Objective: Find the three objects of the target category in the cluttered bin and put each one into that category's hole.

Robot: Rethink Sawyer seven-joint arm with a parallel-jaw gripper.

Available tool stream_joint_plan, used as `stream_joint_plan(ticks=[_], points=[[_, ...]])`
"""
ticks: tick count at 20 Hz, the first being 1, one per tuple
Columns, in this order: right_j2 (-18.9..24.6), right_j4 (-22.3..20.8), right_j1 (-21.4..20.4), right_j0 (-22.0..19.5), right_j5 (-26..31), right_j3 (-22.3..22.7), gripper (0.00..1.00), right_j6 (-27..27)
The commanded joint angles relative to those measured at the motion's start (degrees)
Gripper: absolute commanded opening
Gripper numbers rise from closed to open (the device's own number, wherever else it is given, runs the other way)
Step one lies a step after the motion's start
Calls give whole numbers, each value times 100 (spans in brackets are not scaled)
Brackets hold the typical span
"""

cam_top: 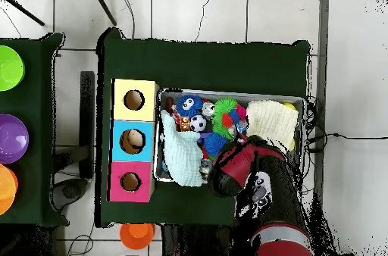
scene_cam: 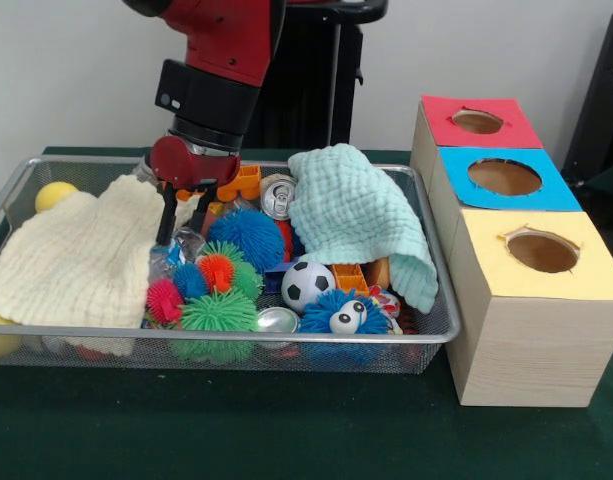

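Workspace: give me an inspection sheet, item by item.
Surface: dark green table holding a wire mesh bin and a wooden box beside it.
Job's things: box has three holes, topped pink, blue and yellow.
Clutter: bin holds a cream cloth, mint cloth, soccer ball, spiky rubber balls, a soda can, yellow ball.
Gripper: gripper lowered into the bin beside the cream cloth; it is open.
Cables: thin cables on the floor in the overhead view.
Surroundings: coloured bowls on a side table.
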Motion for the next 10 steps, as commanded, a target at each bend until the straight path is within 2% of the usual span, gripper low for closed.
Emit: stream_joint_plan(ticks=[1, 4, 5, 10], points=[[270, 230, 99, -145, -268, -299, 100, 702], [366, 253, 63, -244, -289, -233, 100, 631], [384, 251, 56, -260, -302, -220, 0, 621], [435, 255, 47, -297, -349, -211, 0, 608]])
